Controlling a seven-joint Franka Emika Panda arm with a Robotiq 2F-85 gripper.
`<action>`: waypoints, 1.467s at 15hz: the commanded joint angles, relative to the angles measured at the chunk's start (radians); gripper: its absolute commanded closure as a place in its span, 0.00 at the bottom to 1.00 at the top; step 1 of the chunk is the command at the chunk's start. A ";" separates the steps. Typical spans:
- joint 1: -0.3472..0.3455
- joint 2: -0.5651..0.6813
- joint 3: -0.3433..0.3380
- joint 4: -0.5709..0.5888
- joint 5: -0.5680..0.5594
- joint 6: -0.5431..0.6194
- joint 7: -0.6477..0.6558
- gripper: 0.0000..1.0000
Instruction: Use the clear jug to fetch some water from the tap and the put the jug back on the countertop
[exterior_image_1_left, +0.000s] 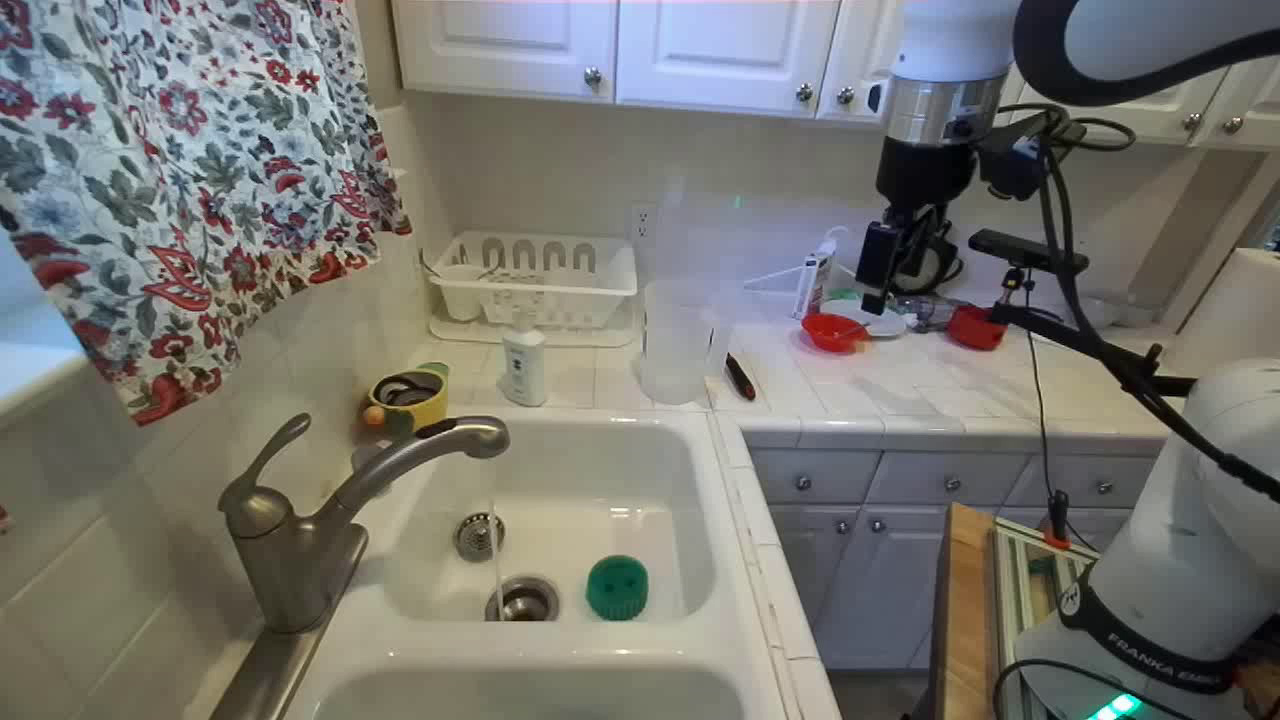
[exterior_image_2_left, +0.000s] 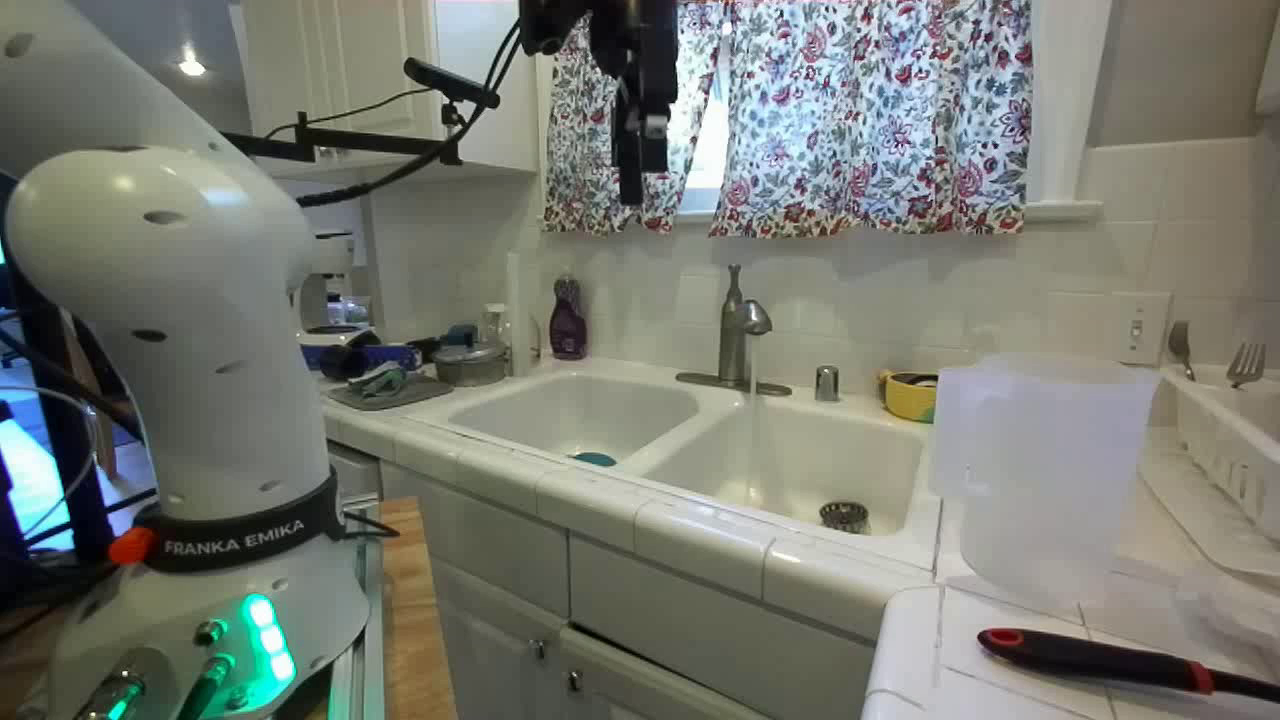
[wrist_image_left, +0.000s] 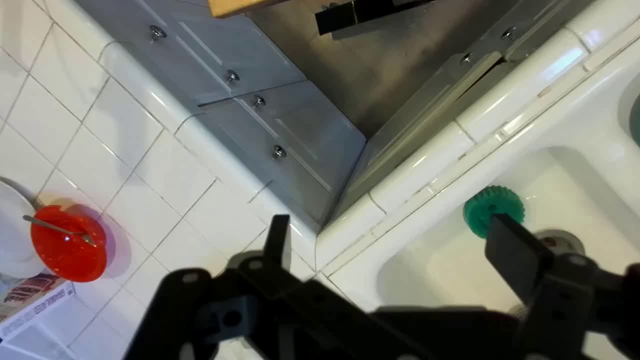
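The clear jug stands upright on the white tiled countertop by the sink corner; it shows large in an exterior view, its handle toward the sink. The brushed grey tap has its spout over the sink, and a thin stream of water runs from it. My gripper hangs high above the countertop, well apart from the jug; it also shows in an exterior view. In the wrist view my gripper is open with nothing between the fingers. The jug is not discernible there.
The dish rack and a small white bottle stand behind the sink. A black and red handled tool lies beside the jug. A red bowl and white plate are farther along. A green scrubber lies in the sink.
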 joint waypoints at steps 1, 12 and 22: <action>0.022 0.003 -0.016 0.003 -0.010 -0.005 0.011 0.00; 0.022 0.003 -0.016 0.003 -0.010 -0.005 0.011 0.00; -0.032 0.077 -0.175 -0.064 -0.012 0.249 -0.058 0.00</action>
